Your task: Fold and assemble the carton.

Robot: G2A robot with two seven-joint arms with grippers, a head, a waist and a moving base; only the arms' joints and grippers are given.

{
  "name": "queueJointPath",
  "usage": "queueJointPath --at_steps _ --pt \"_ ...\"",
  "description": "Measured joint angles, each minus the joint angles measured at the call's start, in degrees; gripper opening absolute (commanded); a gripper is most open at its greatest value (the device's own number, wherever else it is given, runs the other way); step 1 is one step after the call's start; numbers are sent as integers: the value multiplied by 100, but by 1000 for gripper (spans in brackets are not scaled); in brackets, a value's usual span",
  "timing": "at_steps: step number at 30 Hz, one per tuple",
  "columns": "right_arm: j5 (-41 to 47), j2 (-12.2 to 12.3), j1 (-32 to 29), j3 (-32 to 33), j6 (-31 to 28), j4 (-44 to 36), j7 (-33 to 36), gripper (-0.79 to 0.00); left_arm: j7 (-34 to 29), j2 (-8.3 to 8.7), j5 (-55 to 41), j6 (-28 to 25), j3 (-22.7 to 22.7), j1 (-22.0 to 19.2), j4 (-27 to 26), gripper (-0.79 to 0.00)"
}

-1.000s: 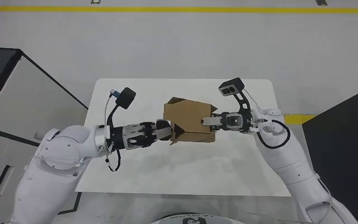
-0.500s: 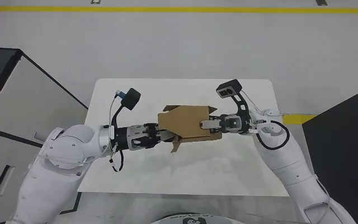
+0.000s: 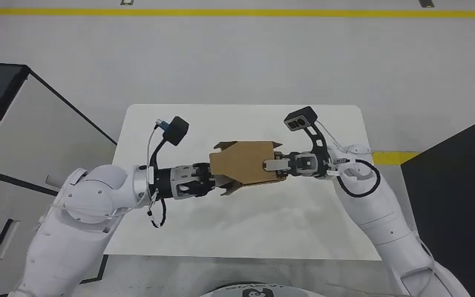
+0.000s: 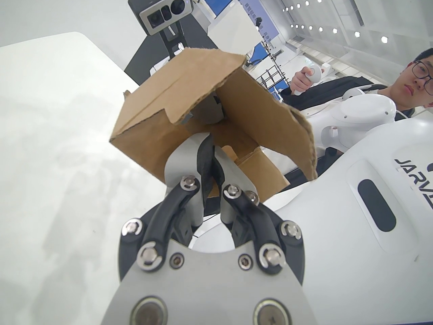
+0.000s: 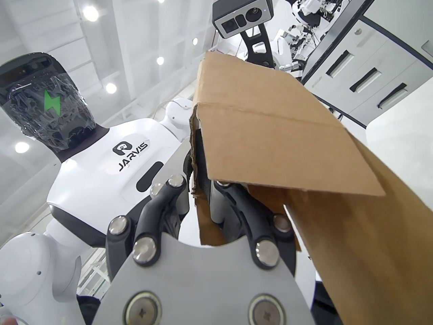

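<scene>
You are working over a white table (image 3: 223, 230) with rounded corners. It stands on a pale grey floor (image 3: 223, 67), and a yellow line (image 3: 237, 12) runs across the floor on the far side of the table. From the right wrist, the room behind shows rows of round ceiling lights (image 5: 90, 13) and grey cabinets (image 5: 372, 79) with dark handle slots.

The brown carton (image 3: 241, 160) hangs between your two claws over the middle of the table. It is partly opened, with loose flaps sticking out at both ends. Your left claw (image 4: 210, 147) has its fingers pressed together inside the open end nearest it. Your right claw (image 5: 199, 170) is clamped on a cardboard edge at the opposite end, and the torn edge of that board sits between its fingers.

A folded panel covers one finger of your right claw. The picture edge cuts the carton off just past that claw. The inside of the carton lies in shadow beyond your left claw. Its underside is clear of the table.
</scene>
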Motion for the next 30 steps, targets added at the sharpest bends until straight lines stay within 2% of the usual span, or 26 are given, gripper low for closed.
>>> queueJointPath --at_steps 7,14,18,30 --pt "111 0 -80 237 23 54 23 -785 52 35 -204 -43 -510 138 -41 -785" --pt "242 -41 -135 376 43 95 43 -785 8 53 -258 -60 -733 296 -45 -785" --pt "244 -74 -150 409 41 130 42 -785 -65 56 -302 -92 -715 348 -74 -785" --pt "247 -194 -145 340 52 185 52 -785 -231 30 -278 -139 -186 176 -29 -785"
